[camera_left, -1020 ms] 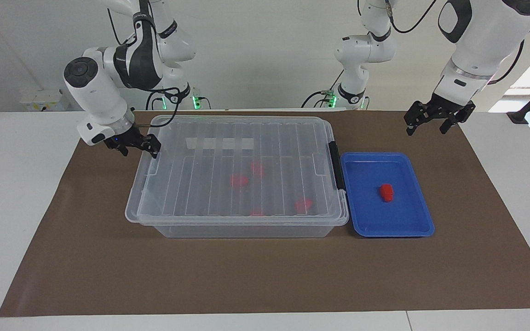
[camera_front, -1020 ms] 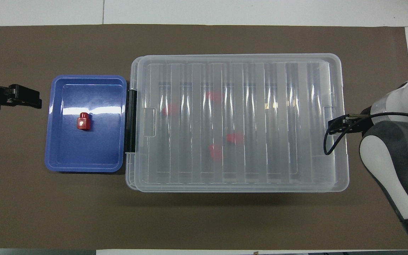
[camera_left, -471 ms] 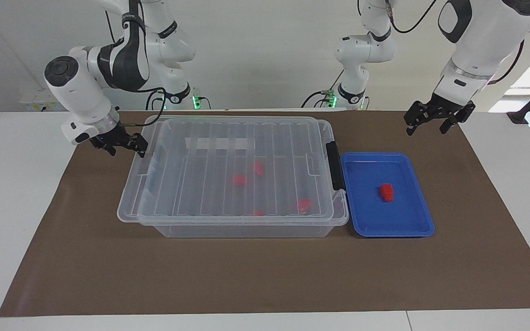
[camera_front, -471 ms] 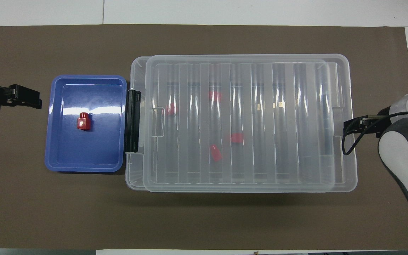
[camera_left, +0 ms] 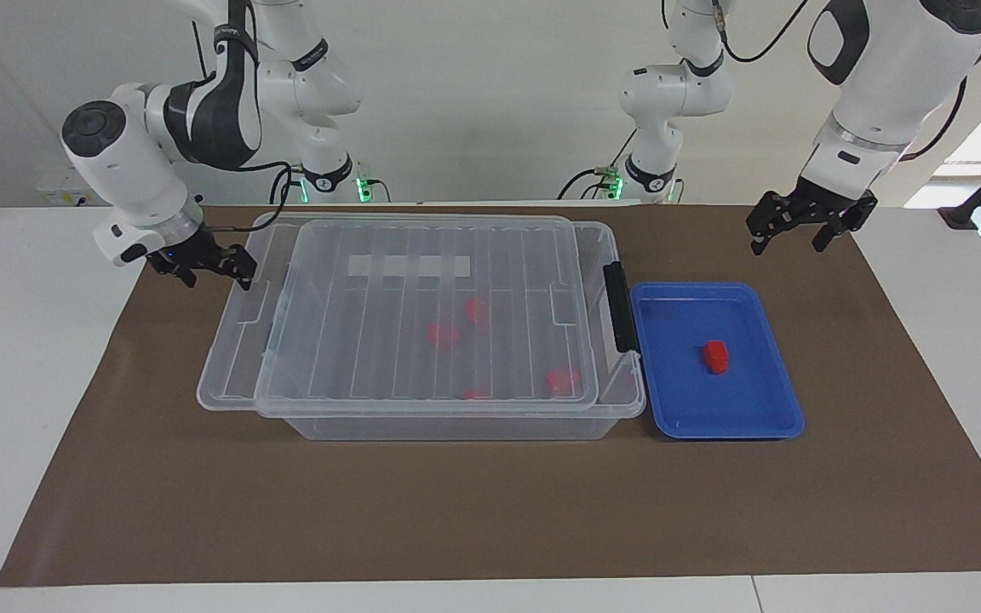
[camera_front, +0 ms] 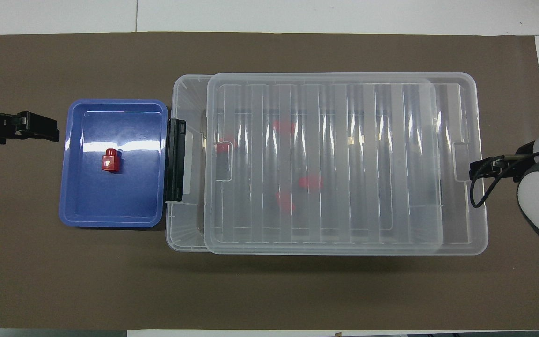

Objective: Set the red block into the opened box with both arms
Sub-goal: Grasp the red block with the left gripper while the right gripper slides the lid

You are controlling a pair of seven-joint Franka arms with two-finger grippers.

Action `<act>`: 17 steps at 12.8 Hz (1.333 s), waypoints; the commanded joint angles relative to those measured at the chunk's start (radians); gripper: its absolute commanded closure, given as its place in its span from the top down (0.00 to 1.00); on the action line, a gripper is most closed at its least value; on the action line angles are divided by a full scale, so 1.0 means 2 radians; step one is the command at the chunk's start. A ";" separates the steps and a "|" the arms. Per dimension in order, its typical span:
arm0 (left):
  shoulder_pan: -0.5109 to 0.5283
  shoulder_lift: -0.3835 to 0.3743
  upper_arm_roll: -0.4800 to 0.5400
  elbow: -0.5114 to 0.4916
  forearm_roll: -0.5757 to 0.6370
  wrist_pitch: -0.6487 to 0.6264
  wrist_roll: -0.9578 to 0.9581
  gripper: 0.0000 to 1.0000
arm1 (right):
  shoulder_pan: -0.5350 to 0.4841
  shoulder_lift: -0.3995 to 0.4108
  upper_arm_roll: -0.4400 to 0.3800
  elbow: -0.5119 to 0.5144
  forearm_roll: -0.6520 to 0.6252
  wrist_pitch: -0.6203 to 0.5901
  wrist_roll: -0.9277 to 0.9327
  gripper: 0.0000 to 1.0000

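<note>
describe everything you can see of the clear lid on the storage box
The lid is a large rectangle of clear plastic with parallel ribs and a raised rim. It lies flat on the clear storage box but is slid toward the right arm's end, overhanging there and leaving a strip of the box uncovered beside the black latch. Red blocks inside show through it. The right claw is at its overhanging end; contact cannot be made out.

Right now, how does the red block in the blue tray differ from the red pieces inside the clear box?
The red block lies alone in the open blue tray, uncovered; the red pieces lie scattered in the box, four showing, under its shifted lid. The red block shows sharp and bright; the red pieces look hazy through the ribbed lid. They share colour and small size.
</note>
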 commanded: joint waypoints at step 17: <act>0.014 0.081 -0.001 -0.300 -0.006 0.410 -0.007 0.07 | -0.012 -0.004 -0.093 0.002 -0.027 0.027 -0.167 1.00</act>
